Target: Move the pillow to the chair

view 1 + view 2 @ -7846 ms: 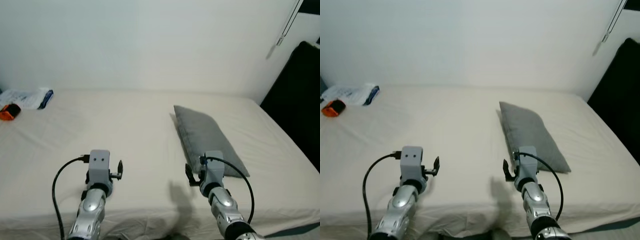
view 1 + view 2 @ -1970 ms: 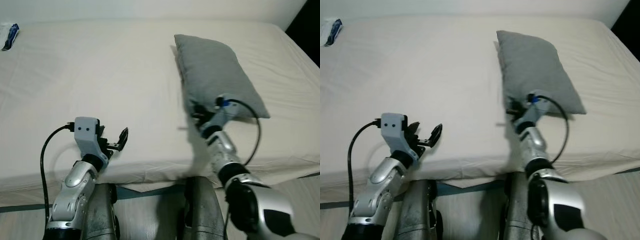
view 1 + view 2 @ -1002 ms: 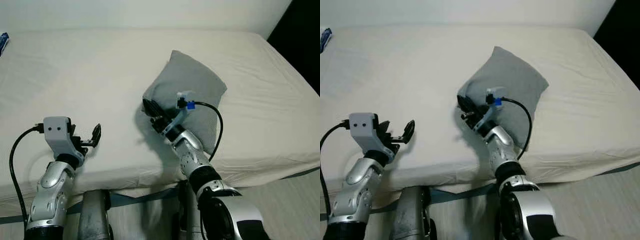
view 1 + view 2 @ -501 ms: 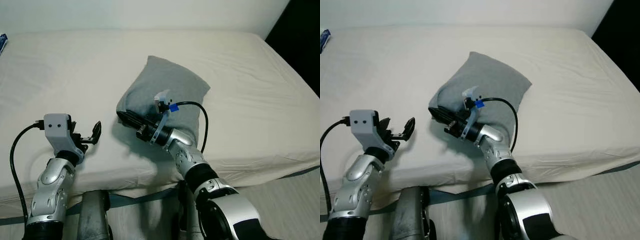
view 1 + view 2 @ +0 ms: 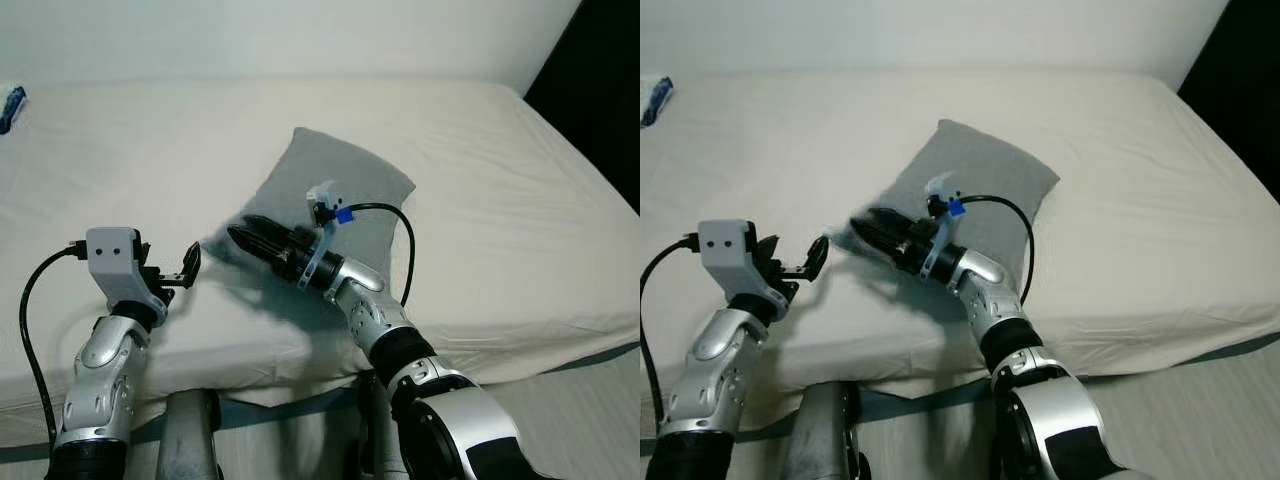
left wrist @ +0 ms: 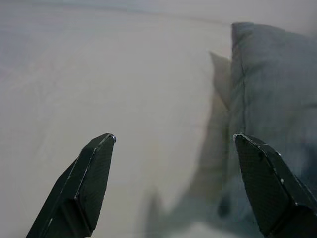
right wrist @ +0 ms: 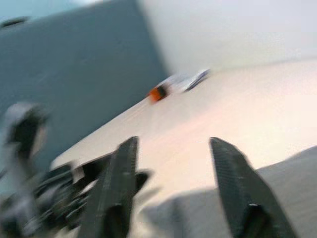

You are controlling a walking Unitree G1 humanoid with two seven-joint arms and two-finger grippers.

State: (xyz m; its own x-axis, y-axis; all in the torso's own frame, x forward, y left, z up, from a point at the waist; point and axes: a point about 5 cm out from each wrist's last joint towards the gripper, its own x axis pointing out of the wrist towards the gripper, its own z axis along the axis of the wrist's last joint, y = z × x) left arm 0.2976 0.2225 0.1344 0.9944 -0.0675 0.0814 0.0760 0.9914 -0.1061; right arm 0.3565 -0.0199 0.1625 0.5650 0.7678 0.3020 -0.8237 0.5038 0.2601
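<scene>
Plainly soft goods: 1 grey pillow (image 5: 350,190), lying cornerwise on the cream bed (image 5: 520,200) at the centre of the head views, with 1 corner pointing to the lower left. Looks light, limp and plump. Likely to sag and fold around any single hold, and unlikely to slip much given the woven cover. Nothing fragile about it, so a firm squeeze should do no harm.

Best taken at a corner or along the seamed edge, where the fabric bunches enough for thin fingers to bite. Better yet, clamp 2 opposite edges between both arms, since a 1-corner hold would probably leave the rest dangling and dragging over the sheet.

Right gripper (image 5: 250,235) reaching across to centre-left of frame, low over the pillow's lower-left corner. Fingers (image 7: 116,188) spread apart in the right wrist view, with grey cloth just under them and bare sheet between the tips, so apparently clamped on nothing, though blur makes contact hard to judge.

Left gripper (image 5: 192,265) at lower left, near that same corner but apart from it. Fingers (image 6: 89,173) wide apart, empty, with the pillow's seamed edge lying beside 1 of them.

Counted: 1 pillow, 1 bed, 2 grippers, 2 fingers each. Also 1 blue-and-white packet (image 5: 10,105) at the upper-left edge and 1 small orange object (image 7: 158,92) beside it in the right wrist view.
</scene>
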